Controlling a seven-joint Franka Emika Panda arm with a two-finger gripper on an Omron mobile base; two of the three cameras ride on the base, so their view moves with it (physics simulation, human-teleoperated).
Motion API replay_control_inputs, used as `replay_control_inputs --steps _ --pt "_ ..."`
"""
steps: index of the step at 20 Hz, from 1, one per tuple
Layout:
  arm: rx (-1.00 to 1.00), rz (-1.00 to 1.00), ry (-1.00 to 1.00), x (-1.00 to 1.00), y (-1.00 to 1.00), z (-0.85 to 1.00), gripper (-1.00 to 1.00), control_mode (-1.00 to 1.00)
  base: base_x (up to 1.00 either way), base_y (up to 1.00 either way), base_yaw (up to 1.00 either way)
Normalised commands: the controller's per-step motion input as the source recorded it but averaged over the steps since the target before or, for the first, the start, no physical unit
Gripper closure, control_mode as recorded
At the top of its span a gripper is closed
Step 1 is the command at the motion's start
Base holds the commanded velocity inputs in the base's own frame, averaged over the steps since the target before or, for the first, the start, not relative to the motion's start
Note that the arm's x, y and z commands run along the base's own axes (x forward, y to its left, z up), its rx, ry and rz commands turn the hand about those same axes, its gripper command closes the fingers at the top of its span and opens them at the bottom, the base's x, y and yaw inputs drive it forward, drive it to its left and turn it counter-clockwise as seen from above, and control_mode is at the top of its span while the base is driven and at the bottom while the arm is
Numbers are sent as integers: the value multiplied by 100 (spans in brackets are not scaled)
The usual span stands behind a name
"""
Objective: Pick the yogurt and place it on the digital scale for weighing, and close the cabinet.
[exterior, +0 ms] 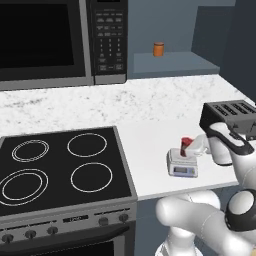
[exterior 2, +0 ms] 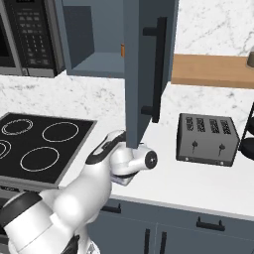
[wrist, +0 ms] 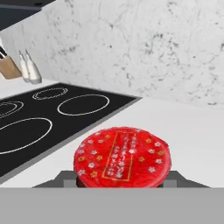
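The yogurt [exterior: 185, 143], a small red cup with a patterned red lid [wrist: 122, 158], is held upright just above the silver platform of the light-grey digital scale [exterior: 182, 164] on the white counter. My gripper [exterior: 190, 149] reaches in from the right at cup height and is shut on the yogurt's body. In the hand view the lid hides the fingertips, and my gripper's fingers [wrist: 64, 178] show on both sides under it. The cabinet [exterior: 172, 59] on the wall stands open, its slab door [exterior 2: 144, 69] swung out over the counter with its black bar handle [exterior 2: 159, 67] facing right.
A small orange jar [exterior: 158, 48] stands on the cabinet shelf. The black toaster [exterior 2: 207, 139] sits just right of the scale, close behind my wrist. The black cooktop [exterior: 60, 167] lies to the left, under the microwave [exterior: 60, 40]. The open door hangs right above my hand [exterior 2: 133, 161].
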Motion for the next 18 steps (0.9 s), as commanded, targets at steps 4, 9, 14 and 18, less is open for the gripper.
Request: replay_control_inputs --steps 4,9,14,18 --pt "0 0 -1 16 -1 -29 100 -100 0 0 0" --pt "0 0 0 1 -10 -27 100 -100 0 0 0" --pt "0 0 0 8 -15 -18 100 -100 0 0 0" --pt "0 0 0 -3 -3 -8 -100 -100 0 0 0"
